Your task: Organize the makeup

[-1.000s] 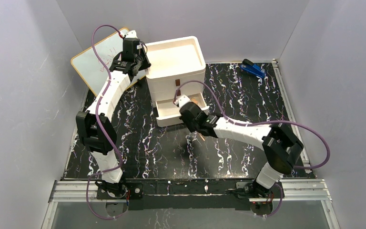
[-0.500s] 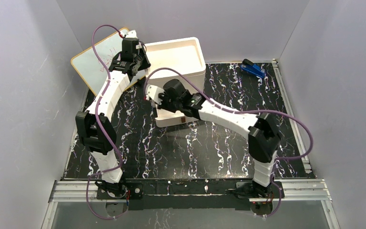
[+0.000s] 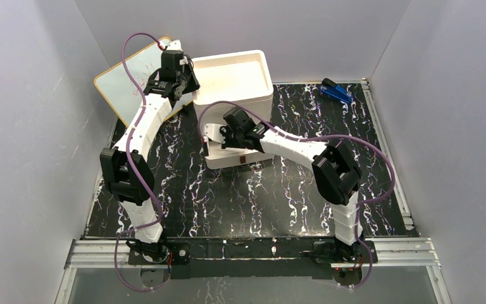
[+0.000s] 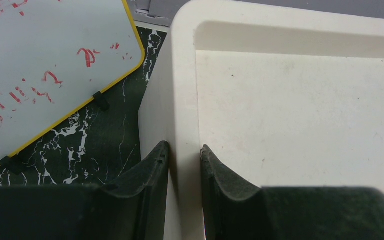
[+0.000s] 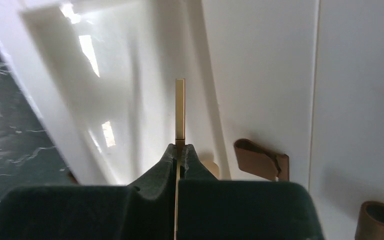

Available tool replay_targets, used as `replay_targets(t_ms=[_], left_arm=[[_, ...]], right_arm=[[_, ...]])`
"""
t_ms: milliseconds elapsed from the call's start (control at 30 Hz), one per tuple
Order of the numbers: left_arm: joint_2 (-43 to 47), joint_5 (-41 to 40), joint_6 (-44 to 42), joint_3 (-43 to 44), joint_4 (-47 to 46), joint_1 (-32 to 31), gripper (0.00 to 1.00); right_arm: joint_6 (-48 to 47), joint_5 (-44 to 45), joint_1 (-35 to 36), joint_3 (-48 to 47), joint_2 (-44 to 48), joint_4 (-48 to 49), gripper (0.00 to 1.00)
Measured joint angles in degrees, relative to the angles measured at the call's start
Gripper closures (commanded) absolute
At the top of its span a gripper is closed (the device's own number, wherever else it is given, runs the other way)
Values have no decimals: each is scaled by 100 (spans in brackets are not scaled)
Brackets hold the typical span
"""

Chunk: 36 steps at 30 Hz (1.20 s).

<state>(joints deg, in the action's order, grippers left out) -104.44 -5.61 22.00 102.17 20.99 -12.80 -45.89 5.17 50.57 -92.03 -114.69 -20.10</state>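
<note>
Thin yellow stick (image 5: 180, 110) pointing straight out beyond right pincer (image 5: 180, 149)

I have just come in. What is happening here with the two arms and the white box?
The left gripper is clamped on the left wall of the box, apparently to steady it. The right gripper holds a thin yellow stick by one end and points it into the open drawer. The stick is not yet released, so this item is about to be stowed.
</note>
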Motion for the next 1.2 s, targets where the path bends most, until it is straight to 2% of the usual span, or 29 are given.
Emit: replay_targets(t_ms=[33,100,200,233,567,667,933,1033,1200], left_arm=[[0,17,-4,0,0,7,100],[0,57,-11,0,0,20,100],[0,131,-22,0,0,37,100],[0,153,-33,0,0,44,100],[0,264,-57,0,-2,92,100],[0,323,-59,0,-2,111,100],[0,455,-81,0,0,144,100],[0,507,-114,0,0,146,100],[0,527,-125,0,0,155,100]], right_arm=[[-66,2,-63,63,0,81,98],[-129,0,-177,195,0,304,83],[-184,61,-284,448,0,693,42],[-160,83,-291,531,0,802,34],[-90,42,-221,960,11,1572,28],[-35,85,-197,1182,168,1864,2],[529,835,-15,2057,1635,3185,1],[1082,1106,-17,2234,2433,3587,1],[2542,1613,186,2428,3486,3622,1]])
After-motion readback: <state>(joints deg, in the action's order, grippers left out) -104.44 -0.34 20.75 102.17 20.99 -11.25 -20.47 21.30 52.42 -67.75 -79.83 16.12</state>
